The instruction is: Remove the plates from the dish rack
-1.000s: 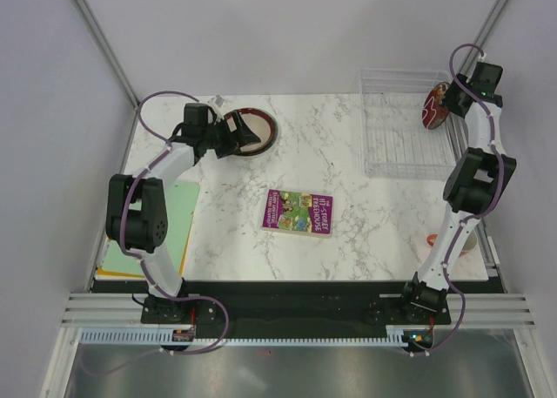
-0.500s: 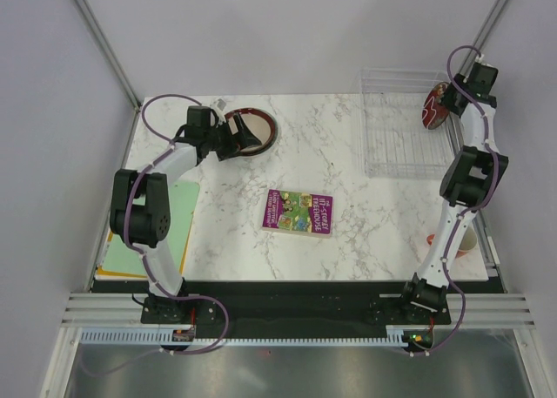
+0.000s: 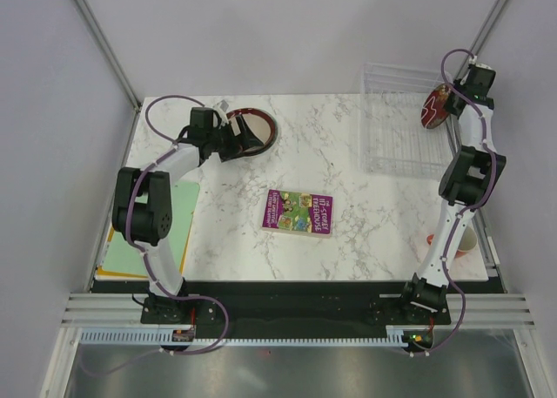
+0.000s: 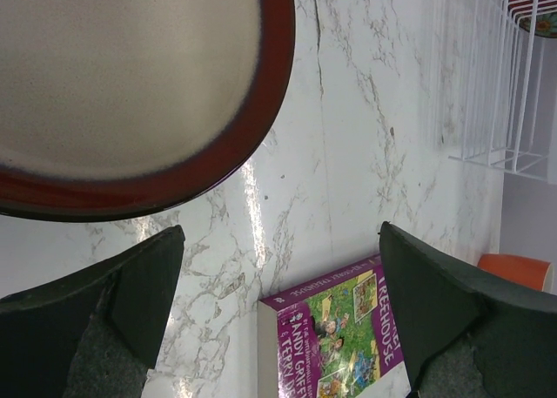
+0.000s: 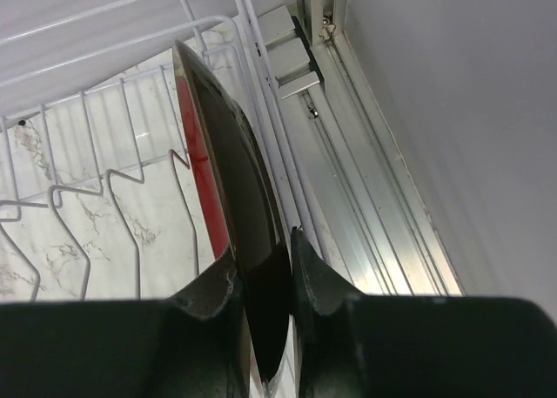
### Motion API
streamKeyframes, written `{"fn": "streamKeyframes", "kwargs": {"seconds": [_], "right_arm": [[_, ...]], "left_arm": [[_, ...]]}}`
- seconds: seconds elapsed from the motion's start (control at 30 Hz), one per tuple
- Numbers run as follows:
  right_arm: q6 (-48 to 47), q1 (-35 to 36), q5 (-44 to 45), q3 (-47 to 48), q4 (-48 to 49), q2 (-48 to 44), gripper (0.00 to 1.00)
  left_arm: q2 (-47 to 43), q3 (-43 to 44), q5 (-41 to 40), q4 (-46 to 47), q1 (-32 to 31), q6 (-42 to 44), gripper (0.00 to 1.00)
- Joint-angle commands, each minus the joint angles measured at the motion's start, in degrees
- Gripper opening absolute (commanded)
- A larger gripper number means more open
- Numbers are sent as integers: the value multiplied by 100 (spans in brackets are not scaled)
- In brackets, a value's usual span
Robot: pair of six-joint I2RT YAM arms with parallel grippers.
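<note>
A red plate (image 3: 432, 107) with a dark back stands on edge at the right side of the see-through dish rack (image 3: 396, 145). My right gripper (image 3: 448, 102) is shut on its rim. In the right wrist view both fingers (image 5: 209, 298) press the dark edge of this plate (image 5: 231, 154), with the rack's wires (image 5: 87, 145) to the left. A dark brown plate with a cream centre (image 3: 261, 130) lies flat on the table at the back left. My left gripper (image 3: 239, 137) hovers open beside it, holding nothing; its wrist view shows that plate (image 4: 130, 84) above the open jaws.
A purple book (image 3: 298, 212) lies mid-table. A green and yellow folder (image 3: 187, 202) sits at the left edge. An orange cup (image 3: 432, 239) stands near the right arm's lower link. The aluminium frame rail (image 5: 365, 154) runs just right of the rack.
My right gripper's jaws have closed onto the rim of the plate in the rack. The left arm has shifted slightly and its gripper stays open.
</note>
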Motion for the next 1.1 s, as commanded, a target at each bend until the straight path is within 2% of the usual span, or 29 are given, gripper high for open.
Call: {"fn": "streamKeyframes", "kwargs": {"seconds": [0.0,0.1,0.33,0.5,0.63,1.07], "right_arm": [[333,102,28,160,322,-211,11],[210,164,213,-68,488,-386,6],[-273,497,1047,-500,884,-774,6],[-756,735,2012,-754,1138,-1072,6],[-836,858,2365,-1026,1411,-1292,6],[-1152,876,2692,-1281,1526,-1845,6]], "left_arm": [[47,-21,1,216,-63,-107,100],[73,-48,18,234,-63,-116,100],[135,-74,71,260,-72,-142,100],[126,-83,71,269,-72,-125,100],[144,-57,80,269,-72,-116,100],[73,-74,133,269,-72,-125,100]]}}
